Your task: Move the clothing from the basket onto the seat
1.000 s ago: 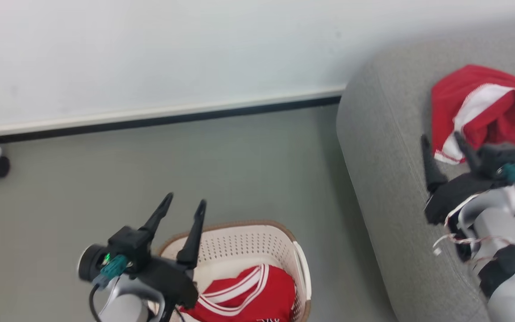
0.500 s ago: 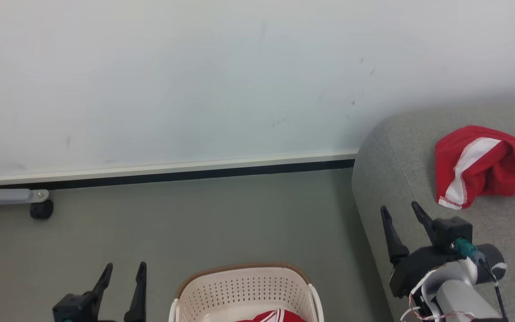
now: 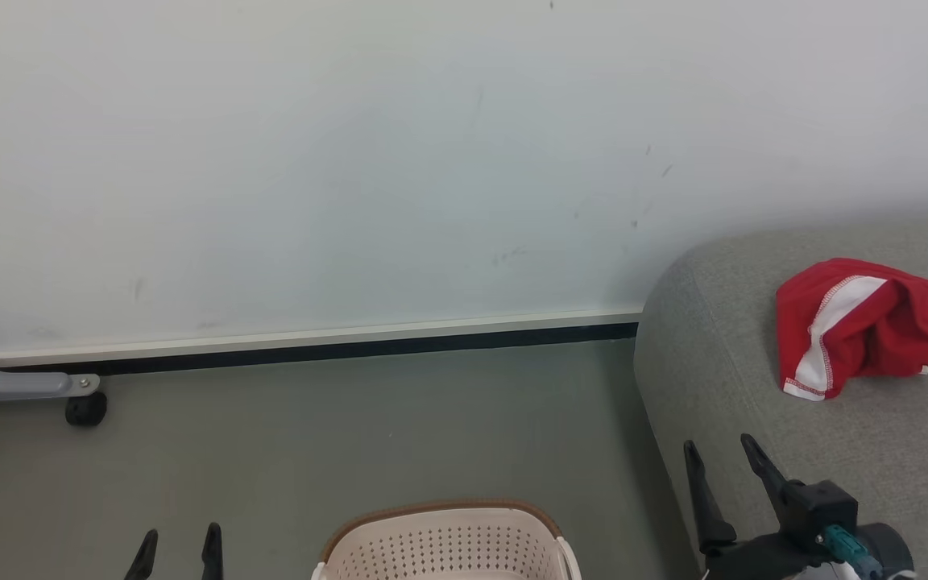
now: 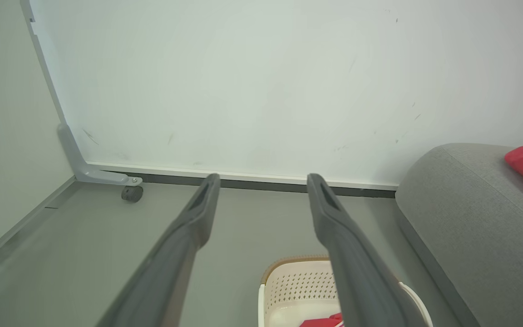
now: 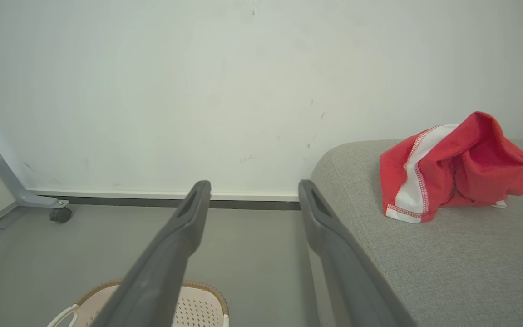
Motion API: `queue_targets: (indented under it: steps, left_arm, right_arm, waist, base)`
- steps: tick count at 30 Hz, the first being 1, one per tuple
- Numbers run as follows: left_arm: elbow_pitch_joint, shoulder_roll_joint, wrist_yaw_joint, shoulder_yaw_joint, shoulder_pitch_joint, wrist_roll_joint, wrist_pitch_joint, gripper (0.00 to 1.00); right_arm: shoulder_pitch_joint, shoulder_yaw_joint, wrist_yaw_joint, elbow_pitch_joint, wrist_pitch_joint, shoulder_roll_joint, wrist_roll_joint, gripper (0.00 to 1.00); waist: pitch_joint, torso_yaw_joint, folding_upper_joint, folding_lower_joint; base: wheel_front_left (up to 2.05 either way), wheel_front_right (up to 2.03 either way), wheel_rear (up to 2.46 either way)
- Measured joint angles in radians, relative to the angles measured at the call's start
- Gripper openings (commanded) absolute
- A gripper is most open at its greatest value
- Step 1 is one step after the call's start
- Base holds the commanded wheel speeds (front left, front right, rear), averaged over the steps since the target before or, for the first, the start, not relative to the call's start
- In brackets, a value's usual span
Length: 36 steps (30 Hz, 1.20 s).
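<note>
The cream perforated basket (image 3: 440, 548) with a brown rim stands on the floor at the bottom centre. In the left wrist view a scrap of red clothing (image 4: 325, 321) shows inside the basket (image 4: 298, 286). Another red garment with white trim (image 3: 867, 326) lies crumpled on the grey seat (image 3: 875, 467) at the right. My left gripper (image 3: 181, 533) is open and empty, left of the basket. My right gripper (image 3: 718, 443) is open and empty over the seat's near edge, short of that garment (image 5: 461, 168). Each wrist view shows its own gripper's fingers spread: the left gripper (image 4: 263, 178) and the right gripper (image 5: 253, 185).
A pale wall with a dark baseboard (image 3: 351, 348) closes the far side. A grey metal leg on a black caster (image 3: 85, 407) stands at the far left. Grey floor (image 3: 351, 435) lies between wall, basket and seat.
The head camera has tilted up, so basket, seat and both grippers sit lower in the picture and the basket's red garment has dropped out of it. Both grippers stay open.
</note>
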Motion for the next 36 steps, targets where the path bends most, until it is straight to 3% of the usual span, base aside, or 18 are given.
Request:
queue_targets:
  steps: [17, 36]
  left_arm:
    - [-0.089, -0.026, 0.008, 0.071, 0.088, 0.061, 0.000, 1.00]
    - [-0.122, -0.050, 0.008, 0.099, 0.097, 0.093, 0.000, 1.00]
  right_arm:
    - [0.156, -0.070, -0.027, -0.201, 0.000, -0.024, -0.009, 1.00]
    - [0.180, -0.098, -0.033, -0.272, 0.000, -0.023, -0.020, 1.00]
  waist:
    - [0.009, -0.010, 0.0000, 0.0000]
    - [0.025, -0.008, 0.0000, 0.0000]
  base:
    - [0.00, 0.00, 0.00]
    - [0.00, 0.00, 0.00]
